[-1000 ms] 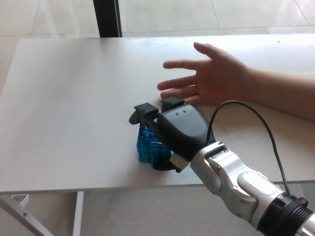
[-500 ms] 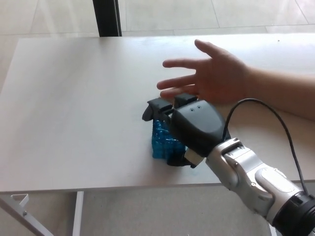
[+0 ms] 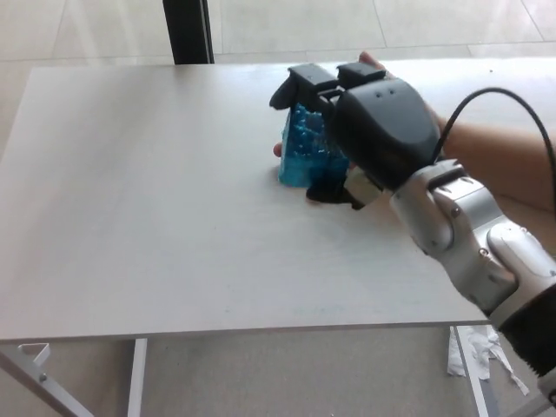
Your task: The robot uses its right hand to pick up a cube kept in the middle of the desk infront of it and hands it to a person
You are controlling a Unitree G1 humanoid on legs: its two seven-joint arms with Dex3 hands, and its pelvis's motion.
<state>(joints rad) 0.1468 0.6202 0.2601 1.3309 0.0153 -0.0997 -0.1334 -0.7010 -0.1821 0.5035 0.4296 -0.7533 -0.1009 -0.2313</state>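
The right robot hand (image 3: 369, 130) was clamped on the blue cube (image 3: 304, 155), its two fingers (image 3: 304, 82) curled over the top and the thumb tucked under the near side. The cube sat beyond the middle of the white bench (image 3: 148, 217), closer to the far edge than to the near one. Just behind the cube, a person's hand (image 3: 369, 62) was mostly hidden by the robot hand, with the forearm (image 3: 491, 152) stretching off to the right of the cube. Left of the cube the bench top lay wide and bare out to its left edge; the near edge was well apart from it.
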